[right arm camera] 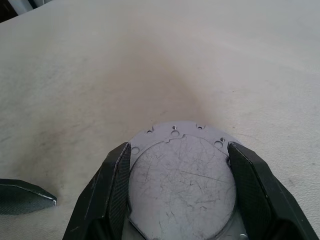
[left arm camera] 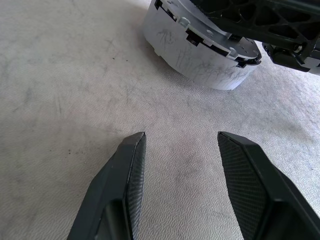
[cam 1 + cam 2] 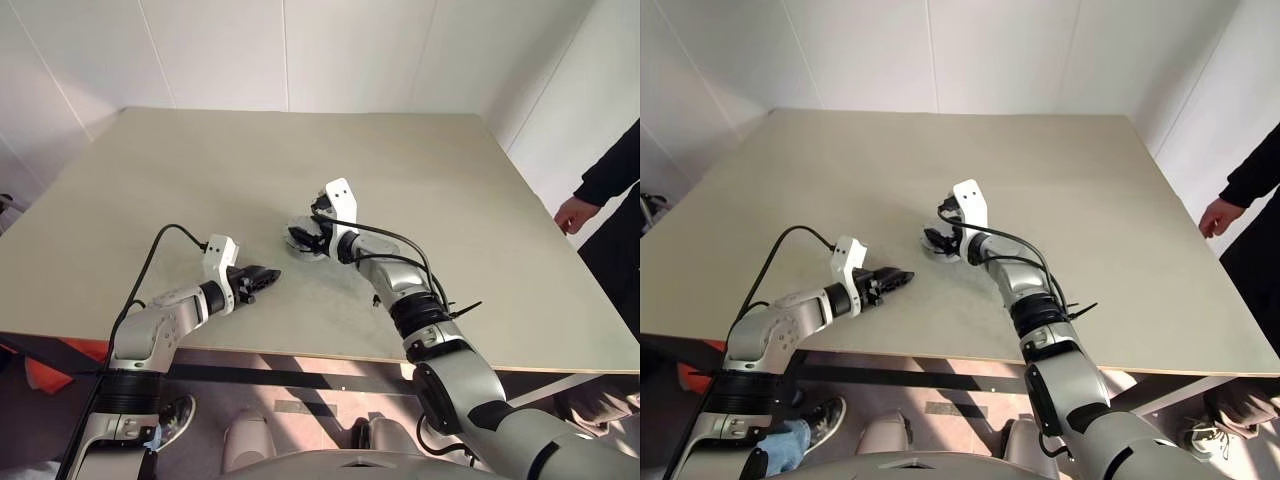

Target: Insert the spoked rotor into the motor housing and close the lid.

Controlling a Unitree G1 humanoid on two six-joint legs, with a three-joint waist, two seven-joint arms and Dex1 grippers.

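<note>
The right claw (image 1: 175,192) is clamped across the motor housing (image 1: 182,177), steadying it on the bench (image 3: 180,180); the left claw (image 2: 180,170) waits beside the housing, fingers apart.

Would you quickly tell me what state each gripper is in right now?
Left gripper: open, holding nothing, above the table.
Right gripper: shut on the motor housing, one finger on each side of it.

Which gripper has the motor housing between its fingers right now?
The right gripper: its fingers flank the round grey motor housing on the table. The left gripper stands open beside it, nothing between its fingers.
</note>
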